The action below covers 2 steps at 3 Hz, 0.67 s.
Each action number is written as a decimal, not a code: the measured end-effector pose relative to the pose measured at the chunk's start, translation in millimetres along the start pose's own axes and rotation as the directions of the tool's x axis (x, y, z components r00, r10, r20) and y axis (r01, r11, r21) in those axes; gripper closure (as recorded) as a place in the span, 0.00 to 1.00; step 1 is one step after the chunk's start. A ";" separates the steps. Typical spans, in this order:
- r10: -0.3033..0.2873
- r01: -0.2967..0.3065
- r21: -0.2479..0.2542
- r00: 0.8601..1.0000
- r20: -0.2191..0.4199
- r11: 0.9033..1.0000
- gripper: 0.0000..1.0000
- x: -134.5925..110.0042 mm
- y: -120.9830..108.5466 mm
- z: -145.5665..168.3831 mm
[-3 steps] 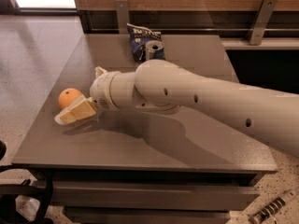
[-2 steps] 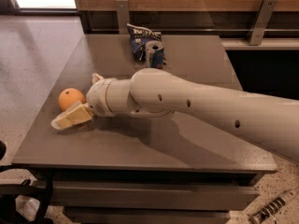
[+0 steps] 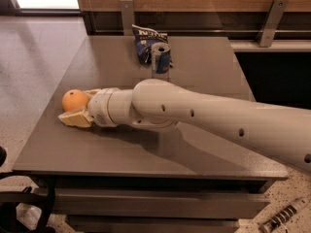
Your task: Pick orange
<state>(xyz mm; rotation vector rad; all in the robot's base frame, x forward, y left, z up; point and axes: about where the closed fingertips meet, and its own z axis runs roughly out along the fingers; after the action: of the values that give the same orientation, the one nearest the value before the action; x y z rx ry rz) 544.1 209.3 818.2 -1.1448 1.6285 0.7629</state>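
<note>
The orange (image 3: pixel 74 100) is a small round fruit resting on the grey table (image 3: pixel 204 81) near its left edge. My gripper (image 3: pixel 76 106) has reached it from the right and is open. One beige finger (image 3: pixel 73 118) lies on the near side of the orange. The other finger (image 3: pixel 91 91) shows just behind the orange on the far side. The orange sits between them, still on the table top. The white arm (image 3: pixel 194 118) stretches across the table from the right.
A blue drink can (image 3: pixel 160 57) stands at the back middle of the table, with a crumpled blue snack bag (image 3: pixel 146 40) just behind it. A wooden wall with metal brackets (image 3: pixel 269 18) runs along the table's far edge. Speckled floor lies to the left.
The gripper has moved left along the table, so the orange now sits between the fingers instead of just beyond their tips. The orange has stayed in place.
</note>
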 end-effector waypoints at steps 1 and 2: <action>-0.003 0.003 -0.004 1.000 0.000 1.000 0.74 -1.5 2.2 1.1; -0.005 0.005 -0.006 1.000 0.001 1.000 0.95 -2.3 3.5 1.7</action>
<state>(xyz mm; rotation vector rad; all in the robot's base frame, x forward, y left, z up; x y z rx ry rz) 541.7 212.8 819.7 -1.1519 1.6233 0.7653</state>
